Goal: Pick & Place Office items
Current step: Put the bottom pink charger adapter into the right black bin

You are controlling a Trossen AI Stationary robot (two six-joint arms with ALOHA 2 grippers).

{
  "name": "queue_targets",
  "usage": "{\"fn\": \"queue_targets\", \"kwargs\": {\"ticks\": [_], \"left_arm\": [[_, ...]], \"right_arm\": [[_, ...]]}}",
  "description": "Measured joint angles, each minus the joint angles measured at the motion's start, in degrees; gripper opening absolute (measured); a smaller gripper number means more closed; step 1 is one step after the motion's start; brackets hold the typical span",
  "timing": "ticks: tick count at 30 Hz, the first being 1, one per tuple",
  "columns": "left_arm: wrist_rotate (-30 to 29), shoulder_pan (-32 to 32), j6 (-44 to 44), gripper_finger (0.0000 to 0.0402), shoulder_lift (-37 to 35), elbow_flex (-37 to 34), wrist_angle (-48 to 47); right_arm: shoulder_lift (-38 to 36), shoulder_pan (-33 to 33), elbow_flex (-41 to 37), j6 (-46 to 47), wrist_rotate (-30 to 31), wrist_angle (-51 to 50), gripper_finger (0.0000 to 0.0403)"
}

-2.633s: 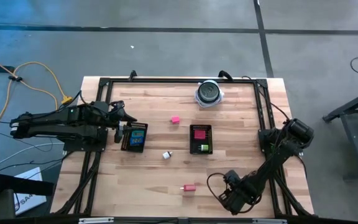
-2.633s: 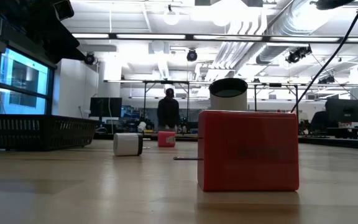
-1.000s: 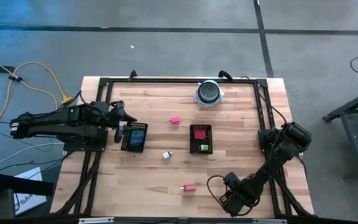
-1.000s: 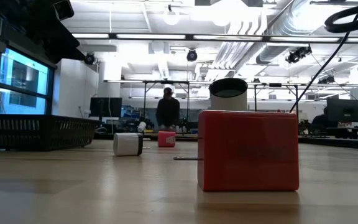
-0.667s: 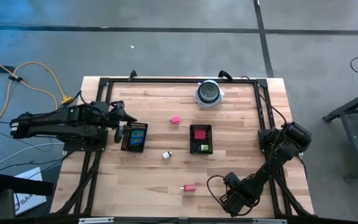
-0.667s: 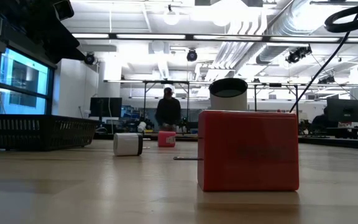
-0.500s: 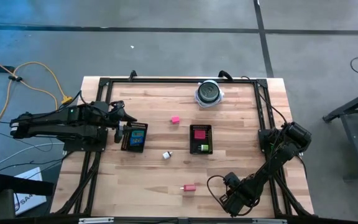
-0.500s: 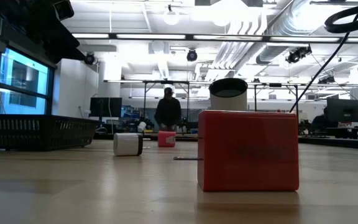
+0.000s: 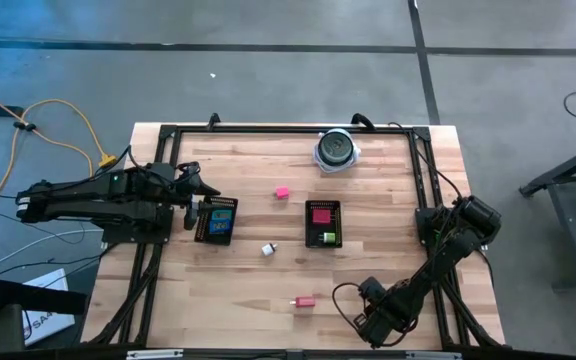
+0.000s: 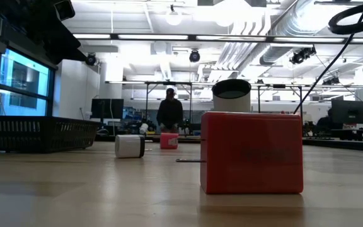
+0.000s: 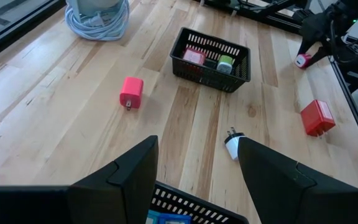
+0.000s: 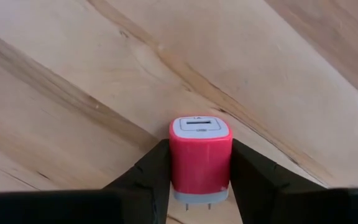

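Note:
My right gripper (image 12: 199, 149) is shut on a pink-red charger block (image 12: 200, 134) with a white slotted end. It sits low near the table's near right corner (image 9: 368, 323). My left gripper (image 11: 194, 180) is open above the left mesh tray (image 9: 216, 221), which holds teal and dark pieces. A pink block (image 9: 282, 192), a white plug (image 9: 267, 249) and a red block (image 9: 305, 301) lie loose on the wood. The middle tray (image 9: 322, 224) holds a pink and a green piece. My right gripper pinches the charger block by its two red side faces (image 12: 176, 163), one finger (image 12: 151, 171) on each. The fingers come from above and point down at the wood. The white slotted end points away from the wrist and the prongs toward it. Whether it rests on the table, I cannot tell.
A round grey-and-black disc with a coiled cable (image 9: 336, 150) stands by the far edge. A black frame rail (image 9: 288, 130) runs around the table. Bare wood lies between the two trays and along the near edge. A person (image 10: 170, 113) stands far behind the table.

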Motion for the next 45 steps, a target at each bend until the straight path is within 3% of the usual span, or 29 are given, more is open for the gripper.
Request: {"fn": "queue_targets", "kwargs": {"ticks": [10, 17, 31, 45], "left_arm": [[0.00, 0.00, 0.00, 0.0216, 0.00, -0.02, 0.00], [0.00, -0.02, 0.02, 0.0216, 0.00, 0.00, 0.02], [0.00, 0.00, 0.00, 0.0216, 0.00, 0.00, 0.02], [0.00, 0.00, 0.02, 0.0216, 0.00, 0.00, 0.04]], "right_arm": [[-1.92, -3.47, 0.00, -9.15, 0.16, -0.54, 0.0122], [-5.58, -8.63, 0.00, -21.12, 2.25, -1.24, 0.0122], [-9.98, -26.96, 0.07, -53.79, 2.86, -1.47, 0.0122], [-11.28, -43.31, 0.07, -79.88, 0.08, 3.90, 0.0121]]}}
